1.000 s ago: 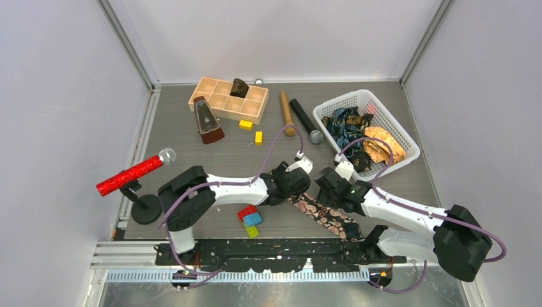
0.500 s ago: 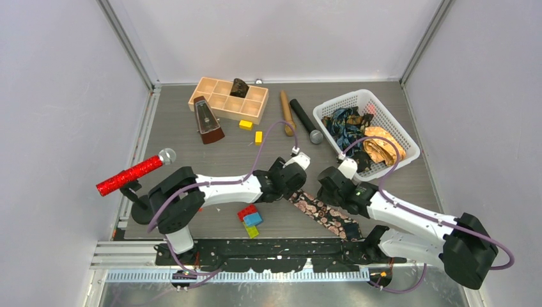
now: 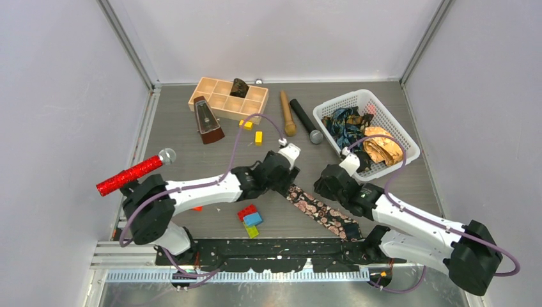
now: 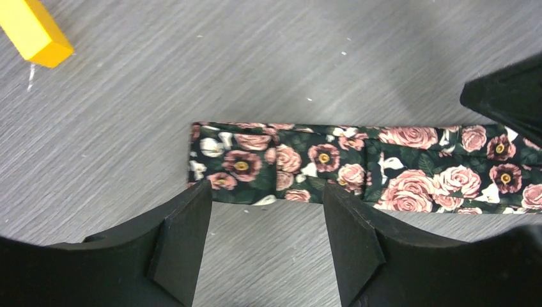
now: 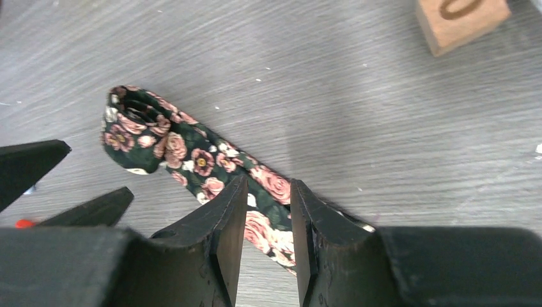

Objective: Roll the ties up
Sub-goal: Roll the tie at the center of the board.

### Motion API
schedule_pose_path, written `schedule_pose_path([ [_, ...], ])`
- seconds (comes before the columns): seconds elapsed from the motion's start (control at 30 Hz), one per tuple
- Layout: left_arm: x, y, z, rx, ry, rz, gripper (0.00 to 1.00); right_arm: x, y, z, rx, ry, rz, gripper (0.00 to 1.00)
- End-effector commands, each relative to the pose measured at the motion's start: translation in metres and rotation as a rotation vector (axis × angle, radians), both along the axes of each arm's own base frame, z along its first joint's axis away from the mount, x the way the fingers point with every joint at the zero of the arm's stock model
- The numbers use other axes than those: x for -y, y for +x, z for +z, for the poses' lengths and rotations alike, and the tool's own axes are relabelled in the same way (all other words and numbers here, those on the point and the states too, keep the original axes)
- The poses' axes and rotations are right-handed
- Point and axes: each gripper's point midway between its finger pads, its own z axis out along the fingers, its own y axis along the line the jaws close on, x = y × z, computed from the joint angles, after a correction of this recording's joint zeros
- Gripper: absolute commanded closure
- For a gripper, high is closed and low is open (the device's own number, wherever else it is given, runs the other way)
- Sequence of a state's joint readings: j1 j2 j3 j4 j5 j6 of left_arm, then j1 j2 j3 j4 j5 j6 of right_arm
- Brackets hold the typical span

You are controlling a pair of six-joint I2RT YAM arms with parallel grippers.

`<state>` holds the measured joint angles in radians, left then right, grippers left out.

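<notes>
Hovering left gripper, jaws spread wide, just above folded end of black rose-print tie lying diagonally on table. Hovering beside same strip further along with right gripper, fingers close together. Storing other ties bunched in white basket.

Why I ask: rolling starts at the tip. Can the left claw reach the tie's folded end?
Probably yes: the left claw hangs open right over the tie's end, nothing lying between them.
</notes>
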<state>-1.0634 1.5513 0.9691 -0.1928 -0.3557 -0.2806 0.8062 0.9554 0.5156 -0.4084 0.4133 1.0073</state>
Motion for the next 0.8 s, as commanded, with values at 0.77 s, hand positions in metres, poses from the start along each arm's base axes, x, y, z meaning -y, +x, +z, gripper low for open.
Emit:
schedule_pose_path([
  [0.77,-0.061,0.083,0.0,-0.289,-0.558,0.204,0.34,-0.159,0.041,0.026,-0.064,0.398,0.308,0.78],
])
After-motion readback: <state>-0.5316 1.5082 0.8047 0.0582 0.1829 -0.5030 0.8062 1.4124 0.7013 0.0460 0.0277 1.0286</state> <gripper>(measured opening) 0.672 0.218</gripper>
